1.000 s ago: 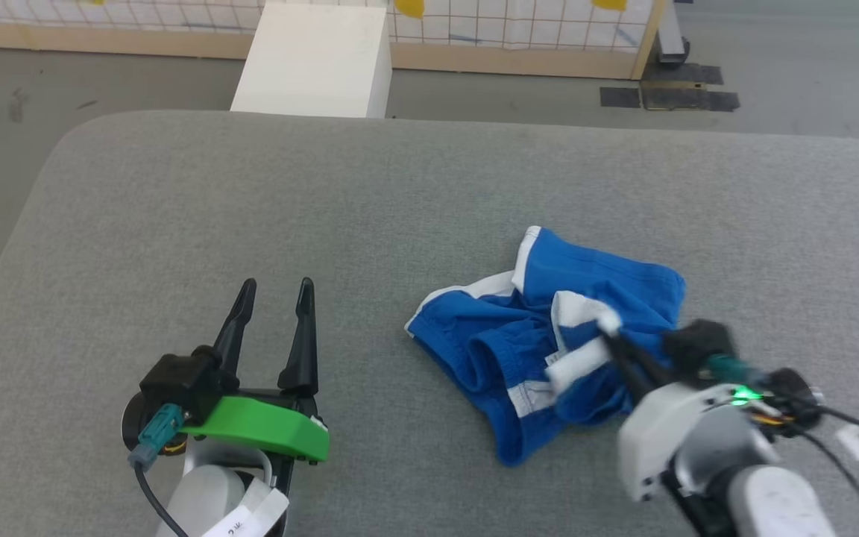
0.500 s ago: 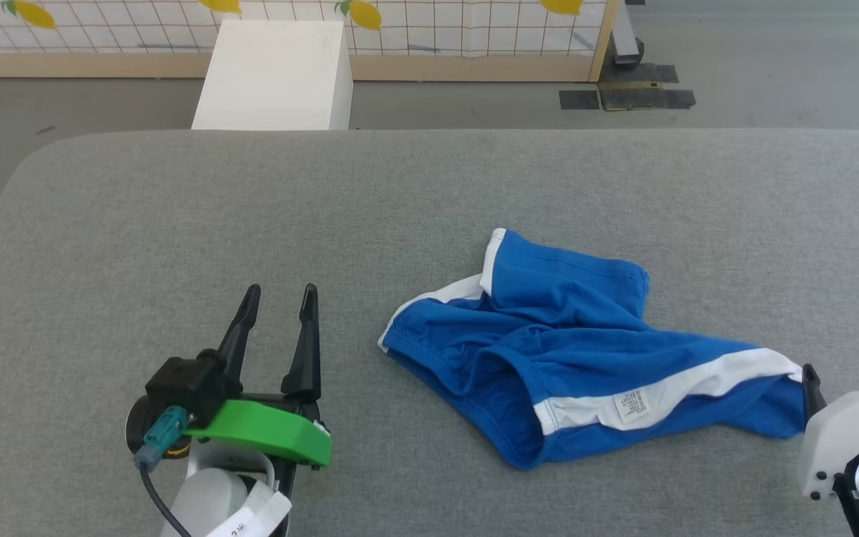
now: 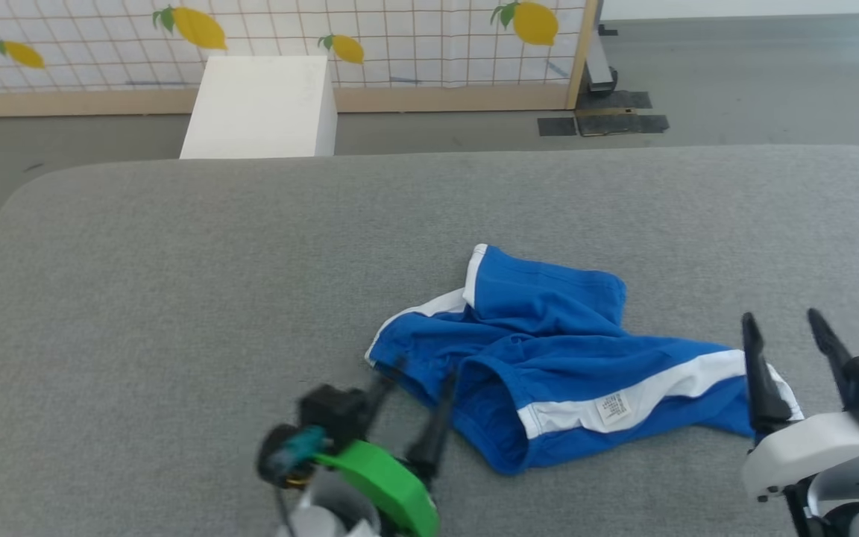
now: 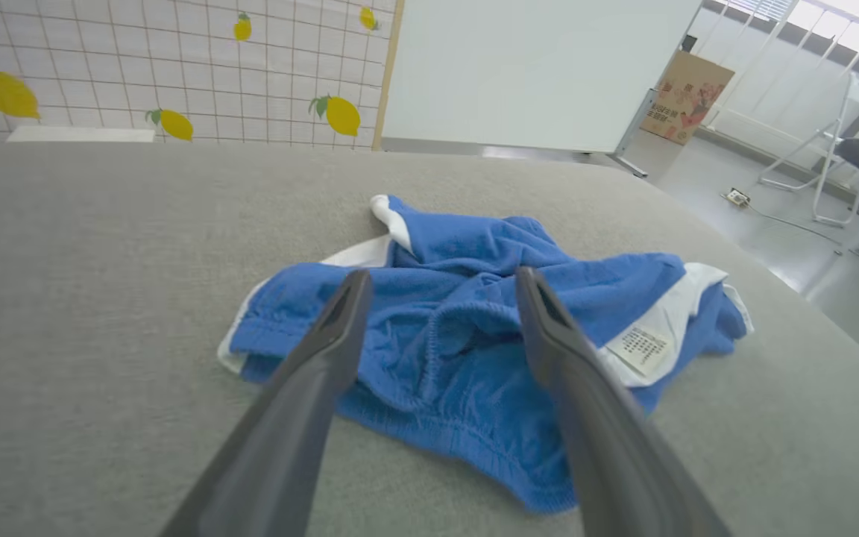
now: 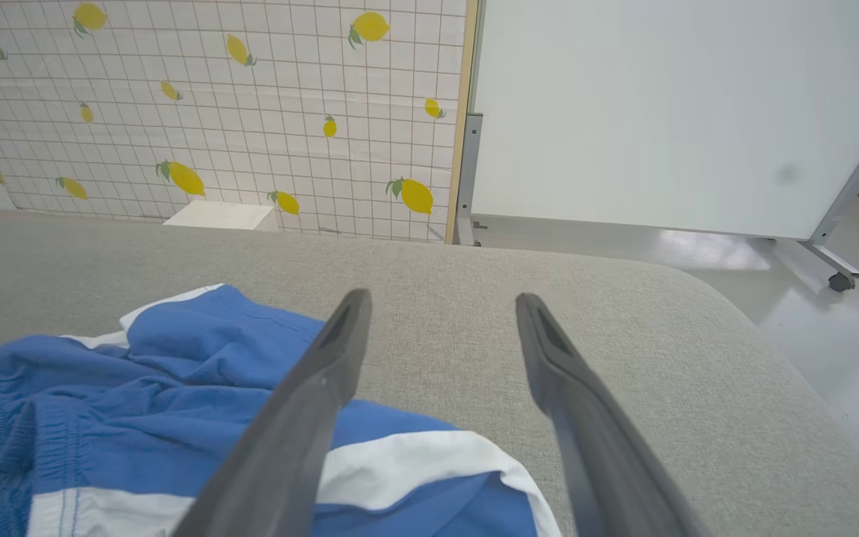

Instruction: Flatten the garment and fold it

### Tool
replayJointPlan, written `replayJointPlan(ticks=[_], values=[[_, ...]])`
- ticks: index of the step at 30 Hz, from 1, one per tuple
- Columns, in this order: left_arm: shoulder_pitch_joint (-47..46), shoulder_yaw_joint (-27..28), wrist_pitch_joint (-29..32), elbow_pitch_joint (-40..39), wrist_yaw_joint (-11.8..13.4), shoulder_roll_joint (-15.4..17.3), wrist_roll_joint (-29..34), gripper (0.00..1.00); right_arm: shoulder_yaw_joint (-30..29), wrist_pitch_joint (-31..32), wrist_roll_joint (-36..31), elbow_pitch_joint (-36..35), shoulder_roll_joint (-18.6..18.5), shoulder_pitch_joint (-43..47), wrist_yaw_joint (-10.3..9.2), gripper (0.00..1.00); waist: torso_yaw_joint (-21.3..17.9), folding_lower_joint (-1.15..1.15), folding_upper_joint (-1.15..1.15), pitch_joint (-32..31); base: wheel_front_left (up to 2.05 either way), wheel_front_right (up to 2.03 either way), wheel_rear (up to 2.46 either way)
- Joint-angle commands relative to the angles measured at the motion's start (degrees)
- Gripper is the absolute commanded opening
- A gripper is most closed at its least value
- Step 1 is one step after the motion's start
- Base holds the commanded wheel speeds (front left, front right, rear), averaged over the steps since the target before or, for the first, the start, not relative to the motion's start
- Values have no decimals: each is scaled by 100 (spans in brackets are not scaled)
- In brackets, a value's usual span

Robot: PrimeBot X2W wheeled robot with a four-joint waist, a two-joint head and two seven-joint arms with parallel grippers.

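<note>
The garment [image 3: 549,358], bright blue shorts with white stripes, lies crumpled but stretched out sideways on the grey table [image 3: 176,261], its small white label [image 3: 612,409] facing up. My left gripper [image 3: 423,373] is open and motion-blurred, its tips at the gathered waistband on the garment's left end. In the left wrist view the gripper [image 4: 442,274] hangs just over the garment [image 4: 467,335]. My right gripper [image 3: 781,319] is open at the garment's right end, holding nothing. From the right wrist, that gripper [image 5: 442,297] stands above the white-striped hem of the garment [image 5: 176,373].
A white box [image 3: 258,108] stands on the floor beyond the table's far edge, before a lemon-print grid partition [image 3: 325,37]. A whiteboard on wheels [image 5: 661,112] stands further right. The table's rounded right edge [image 5: 772,373] is well away from my right gripper.
My right gripper drew the white-striped leg out to the right, then opened and let it go. My left gripper has moved right to the waistband. The camera has shifted too.
</note>
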Motion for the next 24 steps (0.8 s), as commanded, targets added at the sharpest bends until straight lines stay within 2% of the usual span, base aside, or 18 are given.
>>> replayJointPlan(ticks=[1,4,8,14,20,21,22,24], values=[[-74,-175,140,66,-31,-2,-146,100,67,-64,28,30,-4,51,-10,100,-109,0,0,-30,0,0,0],[-207,-638,582,267,-36,-2,-448,100,276,-79,62,113,-4,27,-10,100,-267,0,0,-12,0,0,0],[-360,-954,1097,490,-19,-2,-722,100,459,-117,147,217,-4,-14,-10,100,-501,0,0,53,0,0,0],[-603,-1081,1541,651,154,-2,-1011,100,600,-223,254,396,-4,-100,-10,100,-775,0,0,179,0,0,0],[-794,-1131,1882,816,286,-2,-1219,100,666,-313,327,546,-4,-180,-10,100,-886,0,0,256,0,0,0],[-816,-1141,1898,826,292,-2,-1239,43,668,-324,336,559,-4,-189,-10,100,-886,0,0,265,0,0,0],[-847,-1154,1886,828,298,-2,-1242,0,664,-338,347,572,-4,-198,-10,100,-877,0,0,277,0,0,0],[-880,-1176,1869,835,304,-2,-1249,0,637,-361,358,587,-4,-209,-10,100,-831,0,0,293,0,0,0]])
